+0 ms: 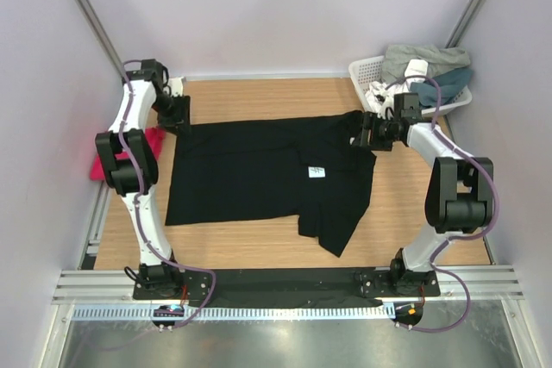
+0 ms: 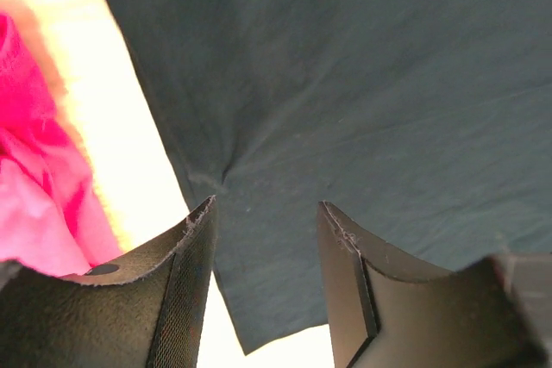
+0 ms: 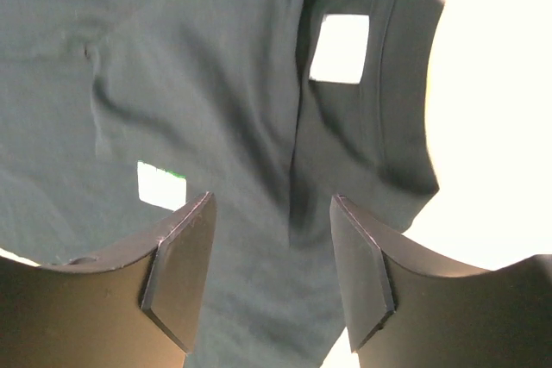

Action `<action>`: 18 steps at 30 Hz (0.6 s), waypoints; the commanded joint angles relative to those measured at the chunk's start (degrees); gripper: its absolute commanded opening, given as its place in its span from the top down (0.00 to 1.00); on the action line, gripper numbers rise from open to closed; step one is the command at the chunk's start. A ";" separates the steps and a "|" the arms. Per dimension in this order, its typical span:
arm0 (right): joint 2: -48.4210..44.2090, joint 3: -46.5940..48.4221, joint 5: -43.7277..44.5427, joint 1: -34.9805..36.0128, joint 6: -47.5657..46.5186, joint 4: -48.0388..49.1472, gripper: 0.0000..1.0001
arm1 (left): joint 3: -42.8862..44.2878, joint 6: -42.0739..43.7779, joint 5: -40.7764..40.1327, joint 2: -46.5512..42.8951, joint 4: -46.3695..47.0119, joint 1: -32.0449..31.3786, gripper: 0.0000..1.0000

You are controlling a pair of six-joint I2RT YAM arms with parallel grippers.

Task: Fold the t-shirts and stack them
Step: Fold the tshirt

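The black t-shirt (image 1: 259, 174) lies spread flat on the wooden table, with a small white tag (image 1: 316, 171) on it and one sleeve folded down at the near right. My left gripper (image 1: 183, 123) is open above its far left corner; the left wrist view shows the black cloth (image 2: 362, 84) below and between the open fingers (image 2: 185, 273). My right gripper (image 1: 360, 132) is open above the shirt's far right edge; the right wrist view shows the black cloth (image 3: 198, 66) and two white tags (image 3: 339, 49) below it. The pink t-shirt (image 1: 151, 140) lies bunched at the table's left edge, partly hidden by the left arm, and shows in the left wrist view (image 2: 34, 196).
A white latticed basket (image 1: 369, 69) with grey, teal and white clothes stands at the far right corner. Bare wooden table (image 1: 405, 213) lies right of and in front of the black shirt. Walls close in on both sides.
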 commanded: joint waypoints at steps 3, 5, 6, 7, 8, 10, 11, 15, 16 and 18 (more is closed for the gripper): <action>8.00 8.00 0.69 -0.11 0.77 4.78 0.40 | 4.15 -1.13 2.01 3.32 0.96 -1.37 0.51; 11.24 10.38 0.87 -0.11 0.59 5.40 0.41 | 5.29 -1.48 3.05 5.43 1.58 -1.37 0.52; 12.13 12.57 1.31 0.33 0.51 5.49 0.41 | 5.73 -1.48 3.32 5.96 1.84 -1.37 0.53; 13.19 13.72 1.40 0.59 0.16 5.84 0.42 | 6.78 -1.48 3.15 7.53 1.84 -1.54 0.53; 14.07 14.95 1.40 0.94 -0.02 5.93 0.42 | 7.48 -1.30 2.97 8.24 1.84 -1.63 0.54; 16.53 18.38 1.31 2.00 -0.63 5.58 0.43 | 8.28 -0.95 2.62 10.00 2.36 -1.63 0.54; 17.23 20.48 1.31 2.00 -0.99 5.40 0.43 | 9.24 -0.60 2.45 10.79 2.54 -1.63 0.55; 19.61 23.23 1.49 5.42 -1.34 4.52 0.43 | 11.36 -0.51 2.01 13.17 2.10 -1.63 0.55; 19.70 23.31 1.84 6.12 -1.34 4.52 0.43 | 11.36 -0.51 1.66 13.52 2.28 -1.63 0.55; 19.70 22.97 2.36 7.01 -1.43 4.52 0.42 | 11.62 -0.95 0.69 14.40 2.28 -1.63 0.55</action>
